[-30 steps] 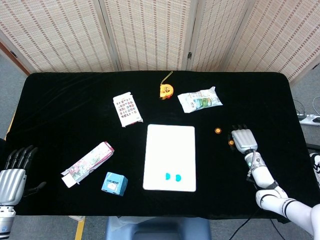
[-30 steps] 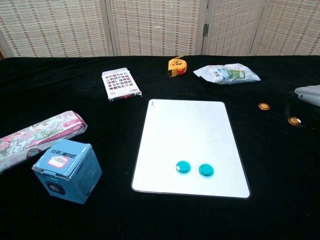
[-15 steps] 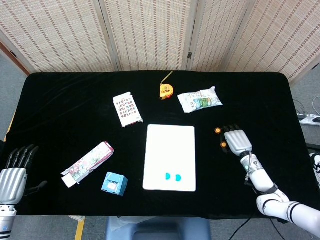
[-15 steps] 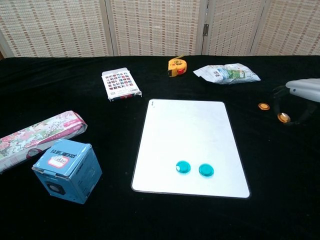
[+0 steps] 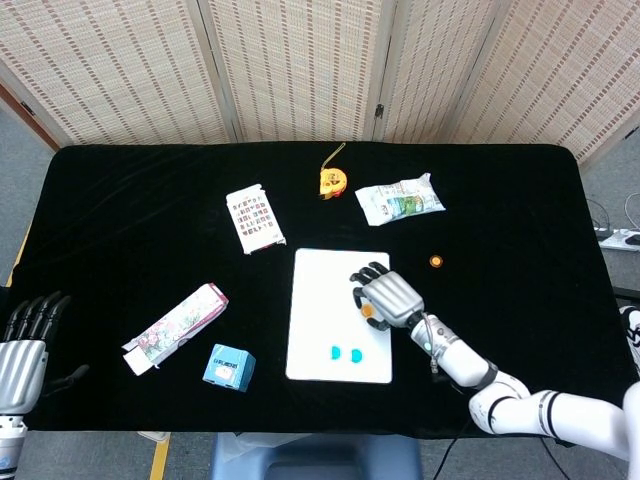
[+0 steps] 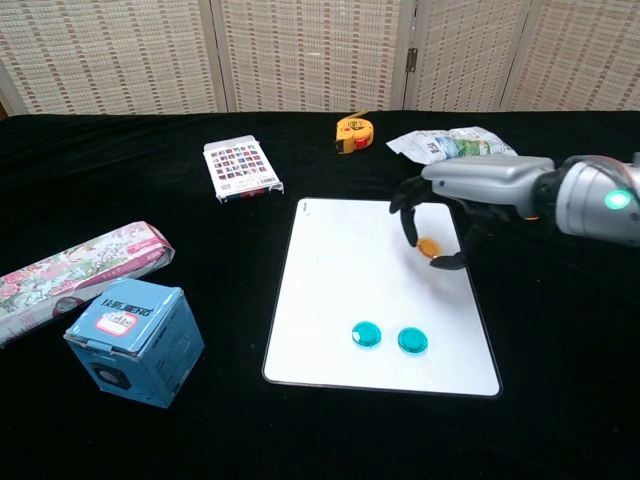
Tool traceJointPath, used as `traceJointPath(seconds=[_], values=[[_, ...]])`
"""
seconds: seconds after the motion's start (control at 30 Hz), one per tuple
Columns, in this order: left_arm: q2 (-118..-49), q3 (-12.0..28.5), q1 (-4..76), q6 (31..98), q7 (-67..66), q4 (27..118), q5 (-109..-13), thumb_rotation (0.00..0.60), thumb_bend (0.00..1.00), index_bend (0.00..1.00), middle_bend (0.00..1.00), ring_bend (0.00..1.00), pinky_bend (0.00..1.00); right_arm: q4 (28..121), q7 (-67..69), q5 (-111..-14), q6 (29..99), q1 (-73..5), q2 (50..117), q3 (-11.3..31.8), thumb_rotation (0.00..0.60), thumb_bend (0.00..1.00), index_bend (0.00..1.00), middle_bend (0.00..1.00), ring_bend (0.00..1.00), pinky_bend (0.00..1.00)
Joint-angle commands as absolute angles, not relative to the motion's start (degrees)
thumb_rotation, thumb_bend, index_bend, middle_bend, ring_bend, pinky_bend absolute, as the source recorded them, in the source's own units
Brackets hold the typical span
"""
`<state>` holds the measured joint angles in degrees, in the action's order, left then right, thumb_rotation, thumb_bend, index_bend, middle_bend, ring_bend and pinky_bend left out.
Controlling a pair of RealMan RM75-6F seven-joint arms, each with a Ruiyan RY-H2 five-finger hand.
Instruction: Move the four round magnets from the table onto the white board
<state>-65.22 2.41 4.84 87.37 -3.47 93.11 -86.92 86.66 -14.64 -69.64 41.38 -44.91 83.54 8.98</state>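
My right hand hovers over the right part of the white board, pinching an orange round magnet between thumb and finger. In the chest view the same hand holds that magnet just above the board. Two cyan round magnets lie side by side near the board's front edge. A second orange magnet lies on the black cloth right of the board; the arm hides it in the chest view. My left hand stays at the table's front left corner, fingers apart, holding nothing.
Behind the board lie a yellow tape measure, a snack bag and a card pack. Left of the board are a floral box and a blue cube box.
My right hand picked one orange magnet off the cloth at the right and carried it left over the board. The other orange magnet and the left hand stayed put.
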Motion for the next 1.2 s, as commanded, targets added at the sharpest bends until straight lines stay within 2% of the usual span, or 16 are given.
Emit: traceJointPath(seconds=[0.03, 0.27, 0.57, 0.67, 0.73, 0.9, 1.2], values=[[-65.3, 2.3, 4.7, 87.4, -3.3, 92.9, -86.8, 0.600, 0.15, 0.01, 0.08, 0.06, 0.00, 85.6, -17.7, -67.0, 39.8, -47.3, 86.4, 9.5, 0.600, 0.37, 0.55, 0.21, 0.13, 0.09], [-65.5, 2.2, 4.5, 87.3, -2.8, 92.3, -86.7, 0.600, 0.15, 0.01, 0.08, 0.06, 0.00, 83.2, -21.7, -63.3, 39.7, -50.4, 90.8, 9.2, 0.600, 0.37, 0.55, 0.20, 0.12, 0.09], [-65.8, 2.3, 4.6, 87.1, -2.9, 92.1, -86.7, 0.600, 0.15, 0.01, 0.08, 0.06, 0.00, 80.8, -23.0, -60.8, 39.9, -52.3, 93.1, 8.9, 0.600, 0.37, 0.54, 0.20, 0.11, 0.09], [-65.7, 2.4, 4.7, 87.0, -2.9, 92.0, -86.7, 0.600, 0.15, 0.01, 0.08, 0.06, 0.00, 80.3, -23.3, -60.3, 40.0, -52.8, 93.5, 8.6, 0.600, 0.37, 0.49, 0.20, 0.11, 0.08], [-65.7, 2.4, 4.7, 87.0, -2.8, 92.0, -86.6, 0.600, 0.15, 0.01, 0.08, 0.06, 0.00, 80.2, -23.3, -60.2, 40.2, -52.9, 93.5, 8.4, 0.600, 0.37, 0.40, 0.20, 0.11, 0.08], [-65.8, 2.4, 4.7, 86.7, -2.9, 91.9, -86.4, 0.600, 0.15, 0.01, 0.08, 0.06, 0.00, 80.6, -23.4, -60.0, 40.9, -53.0, 92.9, 8.0, 0.600, 0.37, 0.30, 0.19, 0.11, 0.08], [-66.0, 2.5, 4.9, 86.6, -2.4, 91.6, -86.6, 0.600, 0.15, 0.01, 0.08, 0.06, 0.00, 78.6, -21.3, -57.1, 46.3, -49.4, 87.7, 9.1, 0.600, 0.37, 0.29, 0.19, 0.11, 0.08]])
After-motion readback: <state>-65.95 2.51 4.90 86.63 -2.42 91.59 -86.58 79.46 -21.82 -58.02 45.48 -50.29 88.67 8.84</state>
